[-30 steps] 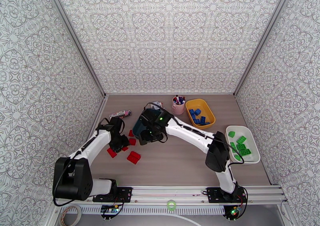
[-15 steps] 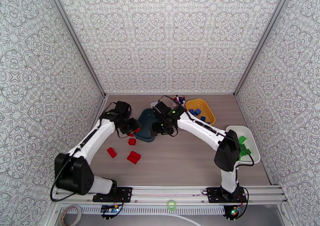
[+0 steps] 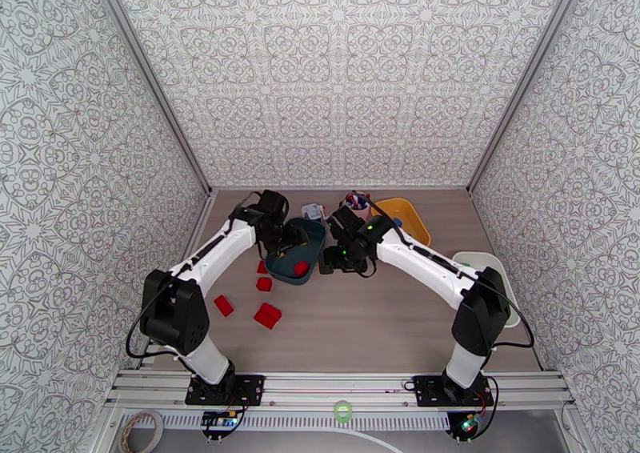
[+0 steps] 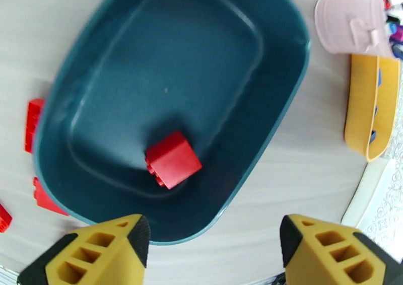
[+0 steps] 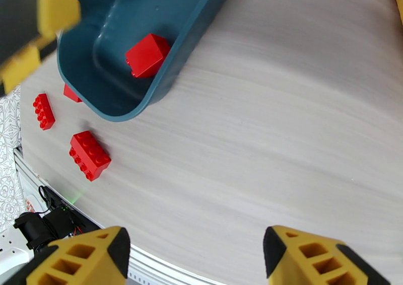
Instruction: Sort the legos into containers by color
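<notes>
The left end effector point(image 4: 214, 240) hangs with its yellow fingers spread wide and nothing between them, above the near rim of the dark teal tray point(image 4: 201, 44). The right end effector point(image 5: 196, 251) is just as wide open and also empty, over bare bench point(image 5: 282, 130) just beside that tray's long wall. One red lego point(image 4: 173, 160) lies inside the tray, tipped on its side near a corner of the floor. Outside it, two red bricks sit close against the tray's outer wall, one point(image 4: 34, 125) beside the wall and one point(image 4: 48, 198) partly tucked under the rim. Further out on the bench lie a larger double-row brick point(image 5: 89, 155) and a slimmer one point(image 5: 43, 111), the first with studs up, the second on its side, well apart from each other. Beyond the tray stand the pink cup point(image 4: 347, 21), the yellow tray point(image 4: 370, 104) and, at the edge of the left wrist view, the white tray point(image 4: 367, 190). These bricks look light, hard and rigid, so they should neither deform nor need much squeeze. Their smooth side walls are probably a little slippery. The best hold is likely across the two flat long sides, low down, not over the studs. The pair against the wall leaves little finger room, and the light tray may slide if nudged.
</notes>
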Available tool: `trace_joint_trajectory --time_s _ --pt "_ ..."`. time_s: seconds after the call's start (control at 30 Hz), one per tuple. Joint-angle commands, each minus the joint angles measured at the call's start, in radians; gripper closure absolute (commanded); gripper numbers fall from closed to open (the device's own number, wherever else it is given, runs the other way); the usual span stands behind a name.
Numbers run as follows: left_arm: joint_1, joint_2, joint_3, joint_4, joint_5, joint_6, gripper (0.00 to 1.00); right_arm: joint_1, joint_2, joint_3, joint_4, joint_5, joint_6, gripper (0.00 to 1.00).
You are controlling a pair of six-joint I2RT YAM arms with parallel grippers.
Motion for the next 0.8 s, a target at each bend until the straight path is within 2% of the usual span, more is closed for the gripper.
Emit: trace_joint_trajectory --time_s 0.0,0.23,0.37,0.6,0.77 --pt "0.037 -0.053 0.014 -0.067 -0.064 0.021 0.24 0.001 -0.004 -0.003 0.026 -0.021 -0.012 0.25" --pt "0.157 -0.210 -0.129 -0.138 -0.158 -0.039 0.19 0.020 0.083 0.123 -0.001 -0.053 -0.055 0.23" --pt "0.232 -0.315 -0.232 -0.184 -0.206 -0.090 0.12 0.066 0.162 0.251 -0.042 -0.051 -0.103 0.20" --pt "0.396 -0.427 -0.382 -0.218 -0.190 -0.138 0.10 0.131 0.302 0.444 -0.122 -0.069 -0.182 0.18" --pt "0.505 -0.479 -0.479 -0.215 -0.193 -0.171 0.07 0.150 0.341 0.481 -0.145 -0.100 -0.227 0.17"
